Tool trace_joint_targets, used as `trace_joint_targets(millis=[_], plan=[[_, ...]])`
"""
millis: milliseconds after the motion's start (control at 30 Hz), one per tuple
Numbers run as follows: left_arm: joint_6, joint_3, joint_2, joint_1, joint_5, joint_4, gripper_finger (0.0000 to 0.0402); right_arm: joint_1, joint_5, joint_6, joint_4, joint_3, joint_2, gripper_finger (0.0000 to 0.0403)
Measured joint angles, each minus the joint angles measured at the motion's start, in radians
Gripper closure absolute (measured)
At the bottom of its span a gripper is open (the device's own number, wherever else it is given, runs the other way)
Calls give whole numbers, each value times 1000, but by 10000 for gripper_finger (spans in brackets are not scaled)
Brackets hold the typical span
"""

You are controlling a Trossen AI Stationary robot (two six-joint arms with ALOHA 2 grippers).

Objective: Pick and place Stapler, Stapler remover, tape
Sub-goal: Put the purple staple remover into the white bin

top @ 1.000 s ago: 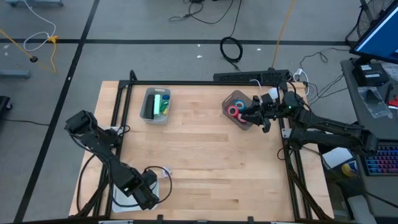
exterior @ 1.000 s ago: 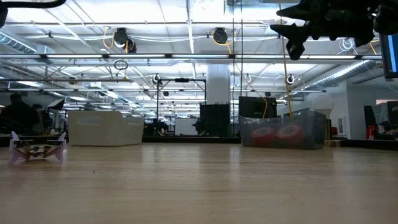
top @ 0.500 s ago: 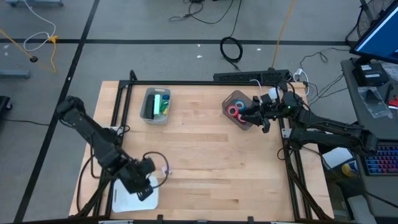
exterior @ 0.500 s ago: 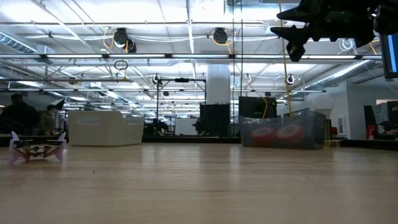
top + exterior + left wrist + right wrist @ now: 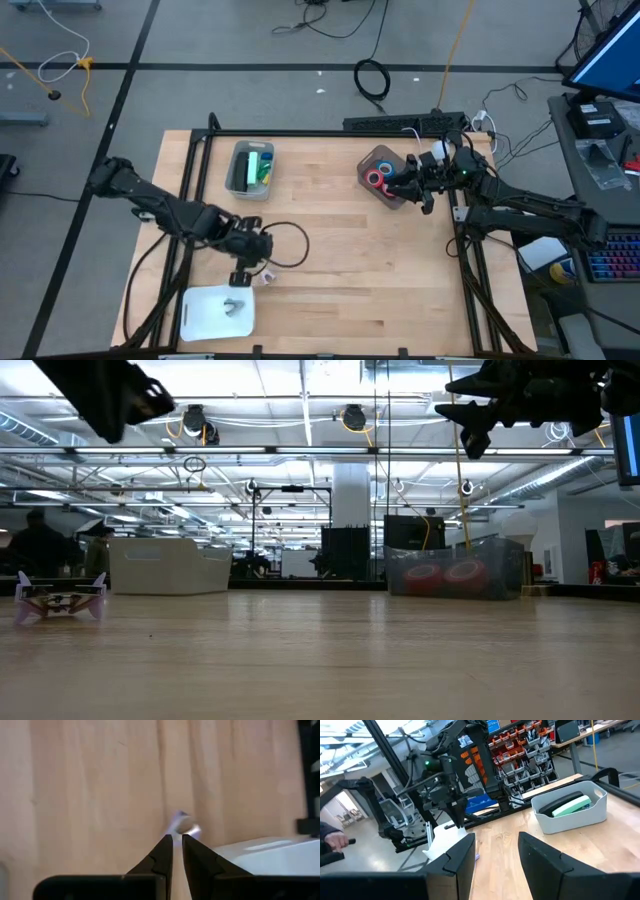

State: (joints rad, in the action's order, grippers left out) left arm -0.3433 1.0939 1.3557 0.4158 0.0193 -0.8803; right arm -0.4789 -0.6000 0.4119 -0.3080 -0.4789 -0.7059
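I am holding the left hand (image 5: 243,272) over the wooden surface (image 5: 330,250), fingers nearly touching with only a slit between, nothing gripped. Just ahead of its tips, a small pale object (image 5: 184,824) is lying beside the white tray (image 5: 216,313); likely the stapler remover, though I cannot tell. I am keeping the right hand (image 5: 397,187) above the clear bin (image 5: 366,164), fingers spread and empty. Below it the tape (image 5: 377,177) is sitting inside. The stapler (image 5: 258,166) is resting in the grey bin (image 5: 248,189), well away from both.
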Motion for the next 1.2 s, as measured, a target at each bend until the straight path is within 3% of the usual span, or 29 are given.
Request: trace_joint_targets(millis=[300,767,900,1033,1200], plan=[[202,0,75,-130,-108,5,366,-23,-3,-94,71,0,18,261],[212,-1,126,-154,-104,9,366,-164,4,-148,333,4,195,261],[210,-1,126,-154,-91,9,366,-150,113,-112,328,87,253,261],[207,-1,126,-154,-90,9,366,-131,243,-56,213,205,317,261],[206,-1,126,-170,-92,9,366,-128,433,-81,161,279,365,261]])
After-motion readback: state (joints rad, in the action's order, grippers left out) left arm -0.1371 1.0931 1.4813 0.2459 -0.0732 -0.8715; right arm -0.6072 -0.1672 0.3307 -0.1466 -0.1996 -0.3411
